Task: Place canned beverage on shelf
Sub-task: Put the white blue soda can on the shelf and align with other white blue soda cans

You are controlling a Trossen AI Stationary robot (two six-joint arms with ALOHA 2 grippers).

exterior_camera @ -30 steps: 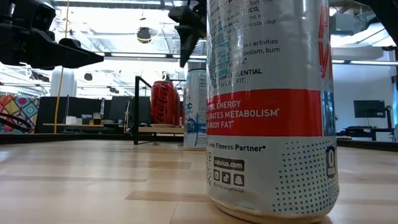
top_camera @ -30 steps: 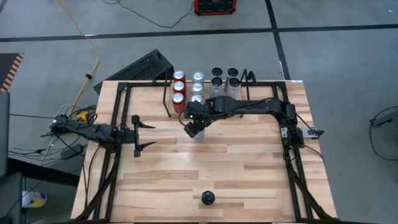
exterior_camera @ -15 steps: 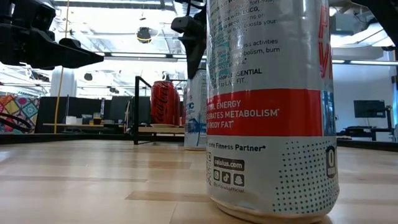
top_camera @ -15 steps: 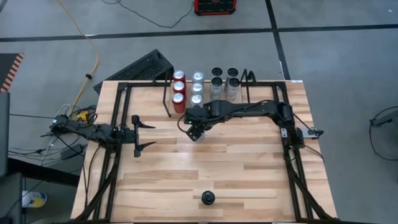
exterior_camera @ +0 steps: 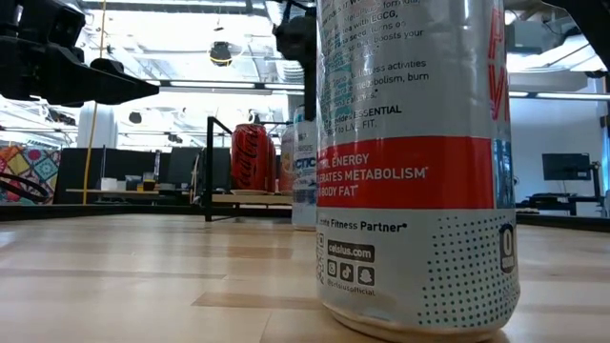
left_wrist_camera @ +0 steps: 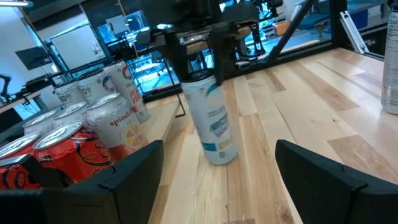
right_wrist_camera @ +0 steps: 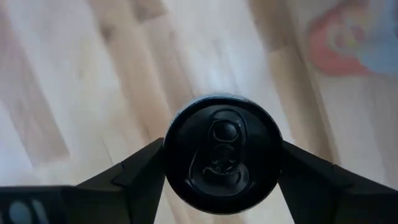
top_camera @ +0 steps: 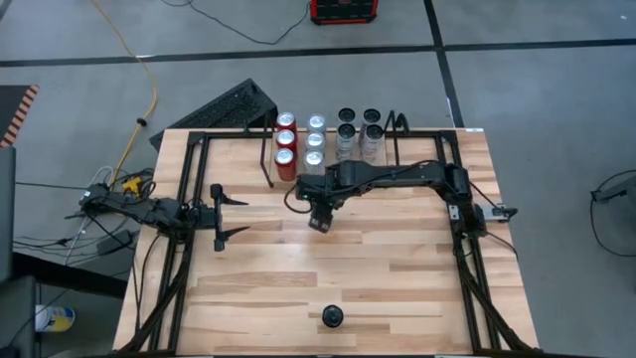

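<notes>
White-and-blue can (left_wrist_camera: 211,121) upright on tabletop (top_camera: 397,259) just before shelf (top_camera: 328,134), straddled at its rim by right hand (right_wrist_camera: 222,165), grip not yet certain, top-down for lifting; left hand (top_camera: 221,211) spread, idle.

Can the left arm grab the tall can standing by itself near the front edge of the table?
Probably yes. The left gripper hangs open over bare wood, and nothing stands between it and the lone can. The right gripper is busy around another can, well away.
</notes>
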